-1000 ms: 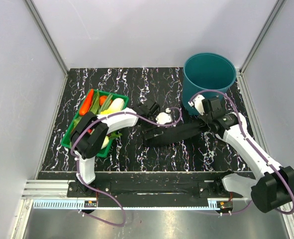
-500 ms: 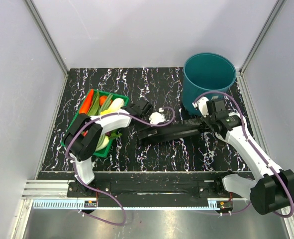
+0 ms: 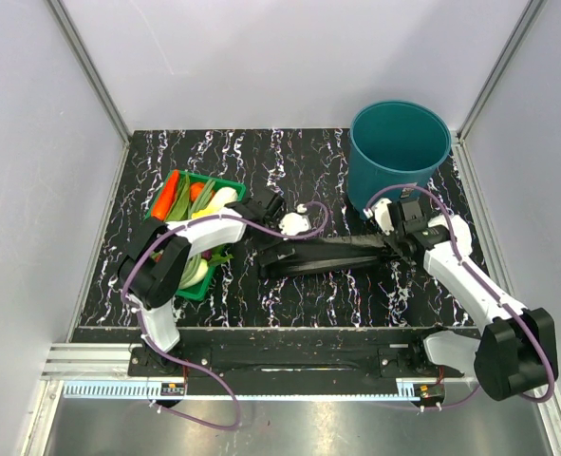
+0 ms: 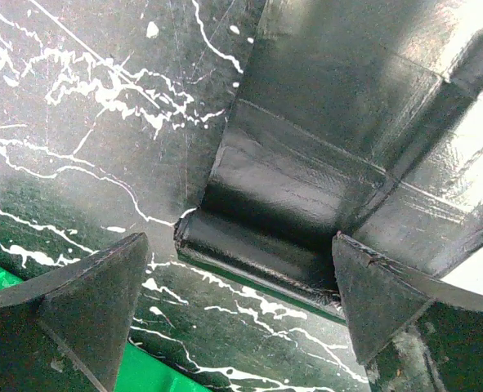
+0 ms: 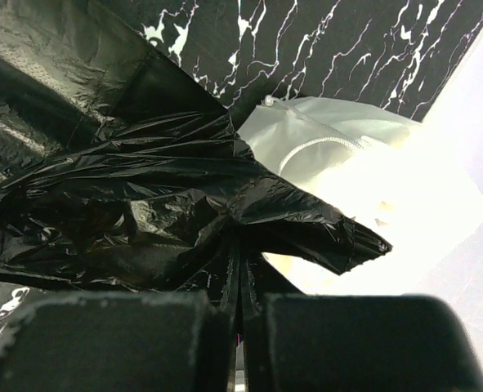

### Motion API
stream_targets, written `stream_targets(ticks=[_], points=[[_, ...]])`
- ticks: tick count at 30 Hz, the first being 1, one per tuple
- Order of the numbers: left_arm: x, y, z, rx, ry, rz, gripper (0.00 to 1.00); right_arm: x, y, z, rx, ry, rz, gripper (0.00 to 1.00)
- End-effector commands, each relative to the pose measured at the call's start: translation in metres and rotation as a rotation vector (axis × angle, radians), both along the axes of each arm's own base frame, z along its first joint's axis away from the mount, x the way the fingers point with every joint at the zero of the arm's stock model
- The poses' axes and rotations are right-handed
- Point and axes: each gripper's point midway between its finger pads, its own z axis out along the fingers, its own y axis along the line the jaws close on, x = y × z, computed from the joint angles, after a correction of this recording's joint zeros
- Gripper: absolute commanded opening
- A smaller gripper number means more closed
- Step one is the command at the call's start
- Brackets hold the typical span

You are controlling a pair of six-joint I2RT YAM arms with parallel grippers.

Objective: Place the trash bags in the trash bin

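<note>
My right fingers (image 5: 118, 335) pinch a fold of the trash bag (image 3: 323, 256), stretched across the top view's middle. My left fingers (image 4: 86, 302) stand spread above its folded end; the trash bin (image 3: 384, 180) sits upper right.

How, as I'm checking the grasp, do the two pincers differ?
The left pincer stands open over the folded end of the trash bag; the right pincer is shut on its crinkled end. Left sits beside the vegetable tray, right near the trash bin. Both are at the same bag.
</note>
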Motion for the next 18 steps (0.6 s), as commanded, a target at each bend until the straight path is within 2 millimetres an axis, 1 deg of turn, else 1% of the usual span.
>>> stream_targets(ticks=[1, 7, 10, 14, 18], points=[[-0.006, 0.015, 0.018, -0.002, 0.022, 0.011, 0.99, 0.008, -0.011, -0.003, -0.059, -0.022, -0.030, 0.00], [-0.004, 0.015, 0.030, -0.064, 0.057, 0.024, 0.99, 0.004, -0.012, -0.023, -0.070, 0.026, -0.033, 0.00], [-0.005, 0.014, 0.029, -0.067, 0.065, 0.022, 0.99, 0.003, -0.008, -0.032, -0.049, 0.053, -0.036, 0.00], [-0.008, 0.014, 0.022, -0.067, 0.093, 0.024, 0.99, 0.003, -0.006, -0.041, -0.045, 0.089, -0.035, 0.00], [-0.009, 0.014, 0.024, -0.083, 0.118, 0.037, 0.99, 0.005, -0.003, -0.045, -0.036, 0.105, -0.041, 0.08]])
